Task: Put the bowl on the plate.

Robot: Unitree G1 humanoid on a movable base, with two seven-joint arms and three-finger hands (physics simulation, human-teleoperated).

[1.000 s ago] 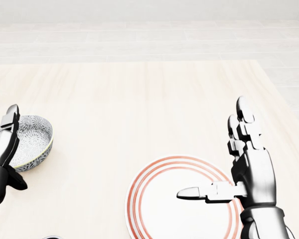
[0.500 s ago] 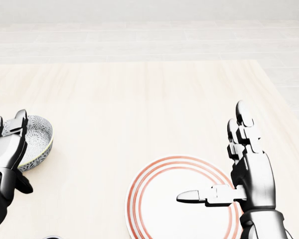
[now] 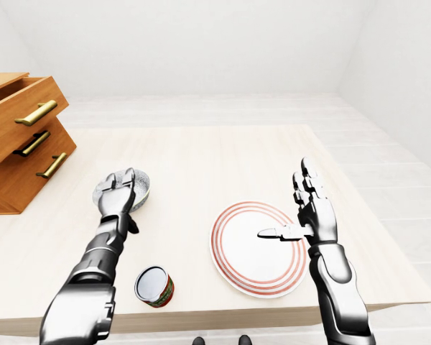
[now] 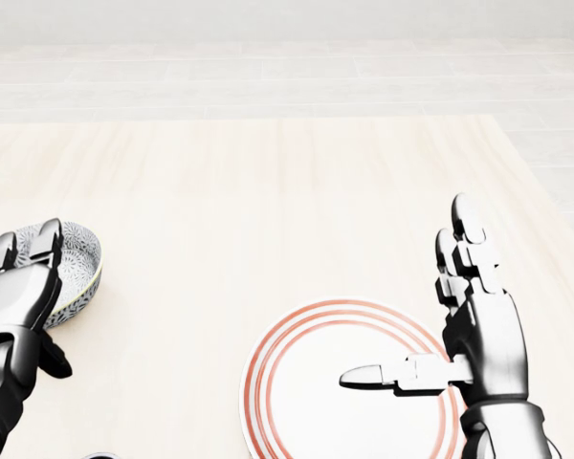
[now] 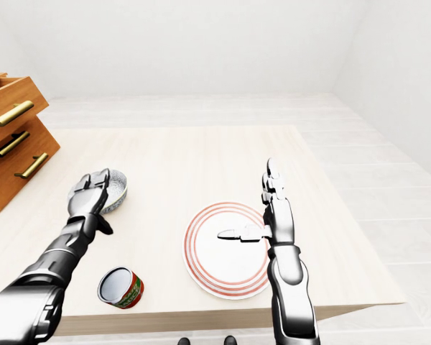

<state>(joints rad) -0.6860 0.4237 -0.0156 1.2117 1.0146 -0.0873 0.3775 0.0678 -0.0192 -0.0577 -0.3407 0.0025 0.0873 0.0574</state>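
Since 1 second ago, the left hand [image 4: 19, 296] has slid over the bowl [image 4: 77, 263], left on the table [image 4: 268, 191], fingers spread, gripping nothing. Right hand [image 4: 483, 335] hovers open over the plate [image 4: 306, 382] rim. Can [image 3: 154, 286] and drawers [image 3: 21, 136] stand clear.

No readable text or labels.

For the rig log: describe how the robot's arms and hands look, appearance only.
The left arm and right arm are glossy silver-grey shells, rounded and segmented, with black joints between. The left hand and right hand match: blocky metallic palms and a thumb and four jointed fingers with dark gaps at the knuckles. No cables, markings or sleeves show.
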